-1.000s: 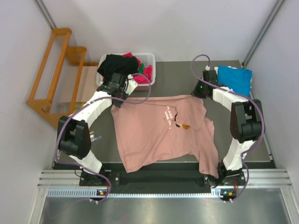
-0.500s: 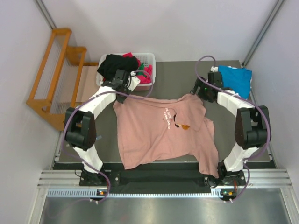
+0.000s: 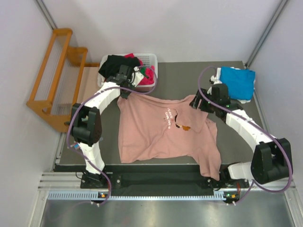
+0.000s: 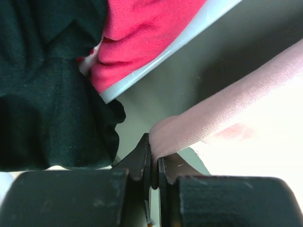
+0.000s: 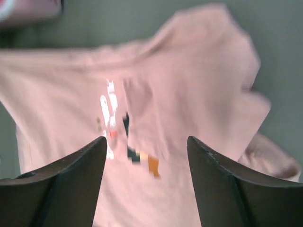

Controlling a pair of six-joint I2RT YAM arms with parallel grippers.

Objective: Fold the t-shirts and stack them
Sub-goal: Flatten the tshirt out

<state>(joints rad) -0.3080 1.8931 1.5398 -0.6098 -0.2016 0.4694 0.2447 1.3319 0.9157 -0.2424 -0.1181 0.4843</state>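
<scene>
Okay, top view: pink t-shirt (image 3: 161, 135) lies spread on the table (image 3: 184, 78), chest print (image 3: 182, 125) facing up, a sleeve hanging over the near table edge on the right. Left gripper (image 3: 124, 91) is at the shirt's far left corner, just beside the white basket (image 3: 151, 58), clamped on the cloth. Right gripper (image 3: 195, 103) is over the far right shoulder area with its fingers apart, no cloth in them. Blue t-shirt (image 3: 236, 81) sits folded at the far right corner of the table, apart from the pink one. Black t-shirt (image 3: 112, 66) and magenta t-shirt (image 3: 148, 78) are piled in the basket, black one spilling over the left rim.

Left wrist view: left gripper (image 4: 154, 156) has its fingers pressed together on a bunched fold of pink t-shirt (image 4: 213, 111), cloth pulled up off the table (image 4: 199, 66). Basket (image 4: 161, 59) rim is just beyond, magenta t-shirt (image 4: 142, 33) inside, black t-shirt (image 4: 47, 99) draped to the left.

Right wrist view, blurry: right gripper (image 5: 146, 142) has both fingers (image 5: 66, 189) spread wide with nothing between them. Pink t-shirt (image 5: 189, 80) lies below with the chest print (image 5: 137, 153) between the fingertips; can't tell if the tips touch cloth. Table (image 5: 284, 42) shows at right.
</scene>
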